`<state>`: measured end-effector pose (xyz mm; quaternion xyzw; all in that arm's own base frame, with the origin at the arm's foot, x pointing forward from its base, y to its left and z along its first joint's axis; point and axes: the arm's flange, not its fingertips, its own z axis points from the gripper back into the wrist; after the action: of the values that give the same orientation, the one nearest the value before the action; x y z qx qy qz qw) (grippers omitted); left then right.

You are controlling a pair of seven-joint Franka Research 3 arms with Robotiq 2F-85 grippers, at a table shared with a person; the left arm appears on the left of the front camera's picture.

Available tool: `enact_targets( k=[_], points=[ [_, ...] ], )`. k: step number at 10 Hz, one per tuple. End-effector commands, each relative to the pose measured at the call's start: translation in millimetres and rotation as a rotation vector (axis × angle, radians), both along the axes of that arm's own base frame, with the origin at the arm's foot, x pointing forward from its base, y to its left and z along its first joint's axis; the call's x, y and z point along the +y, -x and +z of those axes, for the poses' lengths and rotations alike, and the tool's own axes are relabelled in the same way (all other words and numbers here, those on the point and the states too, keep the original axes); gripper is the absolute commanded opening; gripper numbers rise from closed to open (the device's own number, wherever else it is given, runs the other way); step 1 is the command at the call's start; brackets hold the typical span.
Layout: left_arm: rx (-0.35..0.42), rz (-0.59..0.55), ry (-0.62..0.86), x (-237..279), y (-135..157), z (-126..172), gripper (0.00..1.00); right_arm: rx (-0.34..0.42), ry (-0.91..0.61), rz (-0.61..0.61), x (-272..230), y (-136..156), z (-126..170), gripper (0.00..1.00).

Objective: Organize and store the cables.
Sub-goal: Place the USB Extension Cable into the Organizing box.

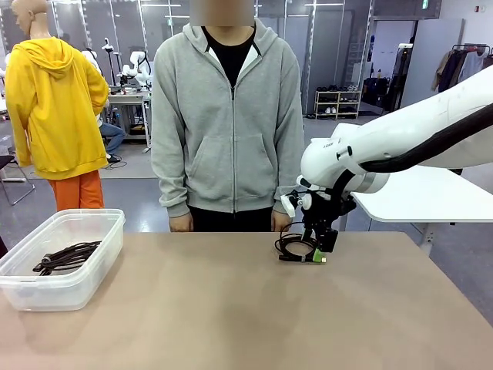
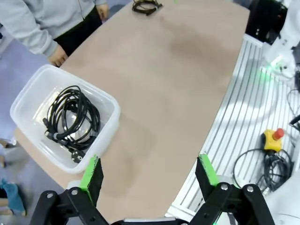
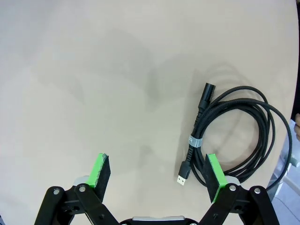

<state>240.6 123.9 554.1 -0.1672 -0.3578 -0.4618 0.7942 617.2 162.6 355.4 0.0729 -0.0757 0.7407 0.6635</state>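
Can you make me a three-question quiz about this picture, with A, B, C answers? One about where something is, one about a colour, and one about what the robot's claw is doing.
1. Where is the clear bin?
A. robot's left side of the table
B. middle
C. person's hands

2. What colour is the cable on the table?
A. red
B. black
C. white

3. The right end effector is:
A. open
B. shut
C. holding a cup

Answers: 1 A, the bin sits at the left edge. 2 B, the coiled cord is black. 3 A, its green fingers stand wide apart above the cable.
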Motion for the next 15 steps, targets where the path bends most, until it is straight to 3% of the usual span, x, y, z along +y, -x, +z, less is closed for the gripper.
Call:
enact_targets(
  k=[1, 10, 11, 12, 13, 15],
  points=[
    [-0.017, -0.026, -0.014, -2.5, 4.2, -0.1, 1.00, 0.000, 0.032, -0.089, 9.1, -13.1, -10.2, 1.00],
    [-0.017, -0.026, -0.014, -2.5, 4.2, -0.1, 1.00, -0.060, 0.109, -0.150, 17.6, -39.6, -47.3, 1.00],
    [-0.017, -0.026, -0.014, -2.5, 4.2, -0.1, 1.00, -0.057, 0.115, -0.158, 18.1, -40.7, -48.1, 0.44],
    [-0.017, -0.026, -0.014, -2.5, 4.2, -0.1, 1.00, -0.050, 0.126, -0.149, 18.4, -39.7, -48.0, 0.41],
    [-0.017, -0.026, -0.014, -2.5, 4.2, -0.1, 1.00, -0.045, 0.129, -0.149, 18.0, -39.5, -47.8, 0.00],
    [-0.017, -0.026, -0.014, -2.5, 4.2, -0.1, 1.00, -0.042, 0.125, -0.158, 16.6, -39.3, -45.4, 0.00]
  ],
)
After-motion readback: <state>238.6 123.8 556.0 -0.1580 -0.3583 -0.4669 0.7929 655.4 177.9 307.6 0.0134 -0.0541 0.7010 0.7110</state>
